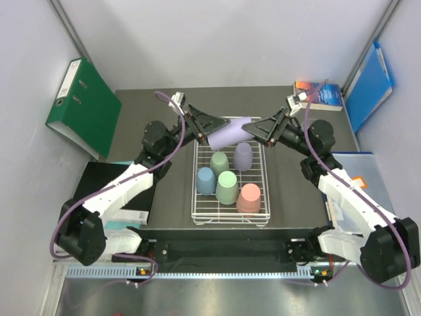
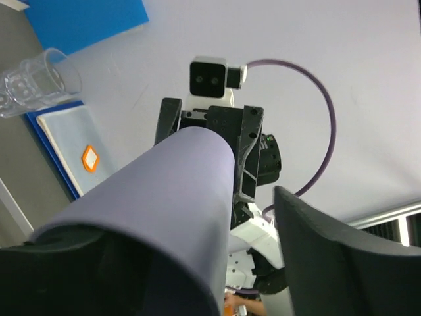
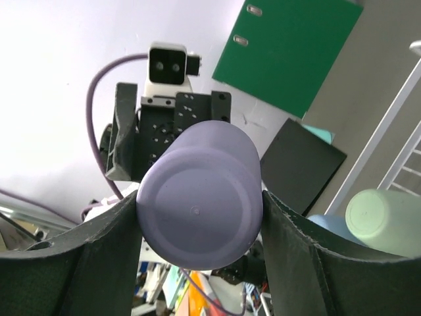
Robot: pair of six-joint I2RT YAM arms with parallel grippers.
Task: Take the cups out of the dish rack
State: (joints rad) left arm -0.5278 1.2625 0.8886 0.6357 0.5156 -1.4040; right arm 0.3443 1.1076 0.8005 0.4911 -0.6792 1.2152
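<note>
A lilac cup [image 1: 230, 131] hangs on its side above the back of the white wire dish rack [image 1: 230, 222]. My right gripper [image 1: 255, 129] is shut on its base, both fingers pressing its sides in the right wrist view [image 3: 197, 210]. My left gripper [image 1: 210, 131] is at its wide end, open; in the left wrist view the right finger [image 2: 342, 263] stands clear of the cup [image 2: 164, 197]. In the rack stand another lilac cup [image 1: 243, 156], two mint green cups [image 1: 220, 162] [image 1: 227, 187], a light blue cup [image 1: 206, 180] and a salmon pink cup [image 1: 248, 197]. A clear glass [image 2: 39, 79] shows on the table.
A green binder [image 1: 82, 105] leans at the back left. A blue folder [image 1: 368, 85] and a book [image 1: 319, 94] are at the back right. A black notebook [image 1: 105, 191] lies left of the rack and papers [image 1: 345, 197] lie to its right.
</note>
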